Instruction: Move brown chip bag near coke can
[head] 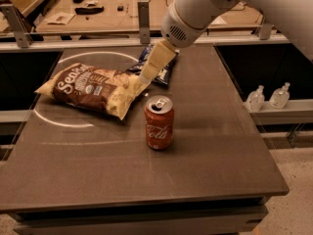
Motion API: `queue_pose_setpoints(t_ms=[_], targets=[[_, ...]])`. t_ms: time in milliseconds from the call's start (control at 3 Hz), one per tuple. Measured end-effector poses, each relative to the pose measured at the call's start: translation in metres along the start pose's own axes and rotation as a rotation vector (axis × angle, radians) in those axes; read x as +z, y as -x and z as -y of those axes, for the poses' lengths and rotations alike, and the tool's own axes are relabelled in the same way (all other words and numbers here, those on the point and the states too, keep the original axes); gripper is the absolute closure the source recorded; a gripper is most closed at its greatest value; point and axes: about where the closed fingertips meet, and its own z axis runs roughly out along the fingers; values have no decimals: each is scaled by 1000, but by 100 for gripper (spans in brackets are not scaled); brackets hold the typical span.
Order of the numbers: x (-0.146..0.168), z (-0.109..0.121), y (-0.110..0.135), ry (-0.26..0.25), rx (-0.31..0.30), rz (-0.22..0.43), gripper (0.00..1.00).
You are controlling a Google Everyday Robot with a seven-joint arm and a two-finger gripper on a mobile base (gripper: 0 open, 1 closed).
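Observation:
The brown chip bag (90, 88) lies flat on the dark table (205, 165), left of centre, with pale-yellow ends and white script lettering. The red coke can (159, 122) stands upright just right of the bag's near end, a small gap between them. My gripper (147, 77) hangs from the white arm (195, 9), its pale fingers (155, 62) pointing down-left just above the bag's right end, in front of the dark blue chip bag (164, 68).
The dark blue chip bag lies behind the brown one, partly hidden by my gripper. Two small clear bottles (268, 98) stand on a ledge to the right. A wooden bench (122, 9) with metal brackets runs behind the table. A white ring mark (54, 121) lies on the tabletop.

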Motion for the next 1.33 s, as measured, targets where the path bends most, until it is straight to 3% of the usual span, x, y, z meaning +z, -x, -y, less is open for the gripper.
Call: queue_pose_setpoints(t_ms=[667, 1000, 1333], targets=[[43, -28, 9, 102, 28, -66, 0], [57, -51, 11, 158, 21, 0, 0], [60, -58, 16, 154, 54, 137, 0]])
